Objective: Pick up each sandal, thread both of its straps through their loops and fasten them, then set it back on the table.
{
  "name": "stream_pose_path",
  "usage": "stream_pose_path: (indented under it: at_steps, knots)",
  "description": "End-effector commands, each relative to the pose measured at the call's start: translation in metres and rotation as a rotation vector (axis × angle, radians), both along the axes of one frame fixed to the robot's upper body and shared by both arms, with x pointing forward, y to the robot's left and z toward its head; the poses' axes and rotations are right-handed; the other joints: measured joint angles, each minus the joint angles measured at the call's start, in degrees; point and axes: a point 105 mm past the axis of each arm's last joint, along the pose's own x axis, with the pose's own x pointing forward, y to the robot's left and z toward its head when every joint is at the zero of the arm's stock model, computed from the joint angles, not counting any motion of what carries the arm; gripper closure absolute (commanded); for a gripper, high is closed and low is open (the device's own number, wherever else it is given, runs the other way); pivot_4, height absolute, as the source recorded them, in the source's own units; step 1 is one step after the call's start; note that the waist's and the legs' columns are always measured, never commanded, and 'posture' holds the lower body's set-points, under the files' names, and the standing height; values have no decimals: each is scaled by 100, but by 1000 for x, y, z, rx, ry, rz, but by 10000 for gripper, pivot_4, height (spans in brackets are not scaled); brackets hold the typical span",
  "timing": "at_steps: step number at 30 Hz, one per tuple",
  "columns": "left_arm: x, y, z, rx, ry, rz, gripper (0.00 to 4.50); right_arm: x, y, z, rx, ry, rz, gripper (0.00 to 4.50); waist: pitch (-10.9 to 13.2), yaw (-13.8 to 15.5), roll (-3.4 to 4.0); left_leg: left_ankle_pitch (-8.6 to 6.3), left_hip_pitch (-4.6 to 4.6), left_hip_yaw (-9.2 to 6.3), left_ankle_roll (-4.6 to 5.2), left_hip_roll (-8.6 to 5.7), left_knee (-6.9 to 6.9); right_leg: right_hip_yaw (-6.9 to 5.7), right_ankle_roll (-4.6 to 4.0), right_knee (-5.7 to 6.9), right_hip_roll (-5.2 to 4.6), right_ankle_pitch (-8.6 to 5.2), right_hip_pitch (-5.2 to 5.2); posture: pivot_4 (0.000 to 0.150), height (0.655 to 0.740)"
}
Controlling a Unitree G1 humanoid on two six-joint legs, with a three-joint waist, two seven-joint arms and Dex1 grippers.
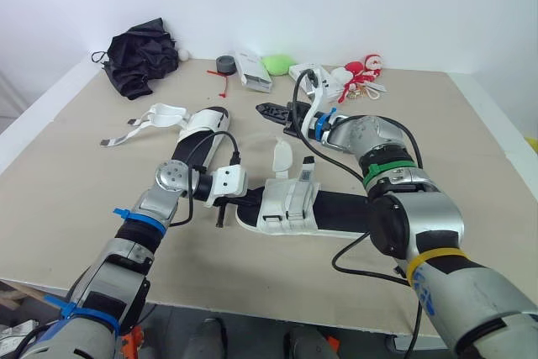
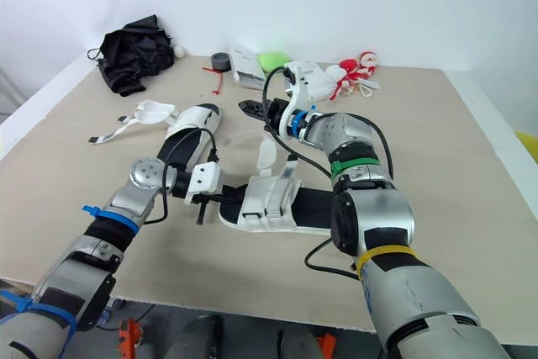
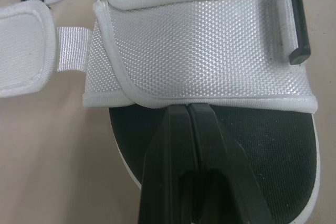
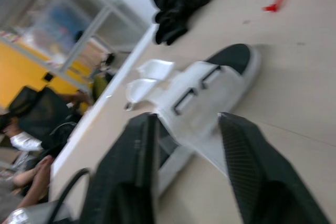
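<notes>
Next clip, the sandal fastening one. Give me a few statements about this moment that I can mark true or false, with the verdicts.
1. Both sandals lie on the table. True: the near sandal lies between the arms and the far sandal lies beyond it.
2. The left gripper is wide open. False: its fingers are pressed together, tips at the edge of the near sandal's white upper.
3. The right gripper has its fingers apart. True.
4. The black cloth lies at the table's far right corner. False: it lies at the far left corner.
</notes>
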Motion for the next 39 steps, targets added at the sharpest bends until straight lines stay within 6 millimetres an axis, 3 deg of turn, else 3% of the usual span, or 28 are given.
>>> stream_pose_path:
  at_steps: [1,5,8,11,17,27,30,39]
  knots:
    - [-21,8,-59,165,198,-7,45000,-6,-1,21,26,-74,49,44601,0,2,0,0,0,0,0,-1,0,0,0,0,-1,0,1,1500,7322]
    - [-21,7,-59,166,198,-12,45000,0,-8,7,-138,-129,-7,44601,-1,4,-1,0,1,-1,0,-2,4,0,1,0,-2,0,3,1500,7322]
    - [-21,6,-60,165,200,-15,45000,3,-20,15,-243,-264,-60,44601,0,7,1,0,0,-1,0,-5,7,0,4,0,-4,-2,3,1500,7322]
    - [-22,6,-60,164,201,-16,45000,1,-26,21,-297,-330,-66,35845,1,9,2,1,-3,0,-1,-7,7,2,6,0,-5,-1,1,1500,7322]
    - [-22,5,-60,159,203,-16,45000,-16,-17,20,-597,-565,19,9643,0,10,3,0,2,-1,-2,-6,6,1,8,1,-4,-3,3,1500,7322]
    - [-21,4,-60,155,203,-12,45000,-36,2,13,-960,-916,122,9643,-1,21,2,1,0,-1,-3,-9,9,0,11,0,-7,-5,2,1500,7322]
    - [-21,5,-60,156,201,-12,45000,-34,7,3,-1164,-1078,142,9643,0,22,3,1,0,-1,-4,-9,10,0,11,0,-7,-4,2,1500,7322]
    - [-21,5,-60,156,199,-9,45000,-26,16,-11,-1363,-1234,221,9643,-1,26,1,3,2,0,-7,-10,11,1,10,0,-8,-4,5,1500,7322]
